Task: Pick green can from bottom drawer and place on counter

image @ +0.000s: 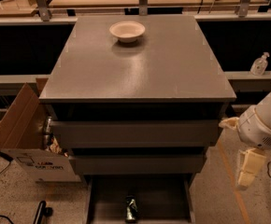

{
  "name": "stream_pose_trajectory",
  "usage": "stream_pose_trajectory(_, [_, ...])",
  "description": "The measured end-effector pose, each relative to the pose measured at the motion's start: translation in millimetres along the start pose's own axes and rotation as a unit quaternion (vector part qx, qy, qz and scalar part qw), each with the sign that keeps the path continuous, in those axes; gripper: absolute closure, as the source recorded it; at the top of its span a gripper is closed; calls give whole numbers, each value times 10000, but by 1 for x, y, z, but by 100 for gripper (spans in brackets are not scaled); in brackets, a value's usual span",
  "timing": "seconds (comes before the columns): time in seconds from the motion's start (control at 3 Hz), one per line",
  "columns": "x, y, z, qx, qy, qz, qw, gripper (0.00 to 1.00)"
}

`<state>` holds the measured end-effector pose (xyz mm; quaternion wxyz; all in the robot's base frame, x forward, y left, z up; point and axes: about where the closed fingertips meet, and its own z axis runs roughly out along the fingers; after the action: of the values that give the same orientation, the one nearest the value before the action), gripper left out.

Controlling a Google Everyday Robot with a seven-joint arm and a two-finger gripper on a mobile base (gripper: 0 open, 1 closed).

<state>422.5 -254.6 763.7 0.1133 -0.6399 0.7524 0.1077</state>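
Note:
The green can stands on the floor of the open bottom drawer, near its front and a little left of centre. The counter is the broad grey cabinet top above it. My gripper hangs down from the white arm to the right of the cabinet. It is level with the middle drawers, well right of the can and above it. It holds nothing that I can see.
A white bowl sits at the back of the counter. Two closed grey drawers are above the bottom one. An open cardboard box stands on the floor at left. A clear pump bottle is on the ledge at right.

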Motion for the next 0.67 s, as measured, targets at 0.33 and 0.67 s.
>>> stream_pose_trajectory(0.33, [-3, 22, 57, -672, 75, -850, 9941, 0])
stream_pose_trajectory(0.67, [-5, 25, 60, -743, 60, -1323, 9884, 0])
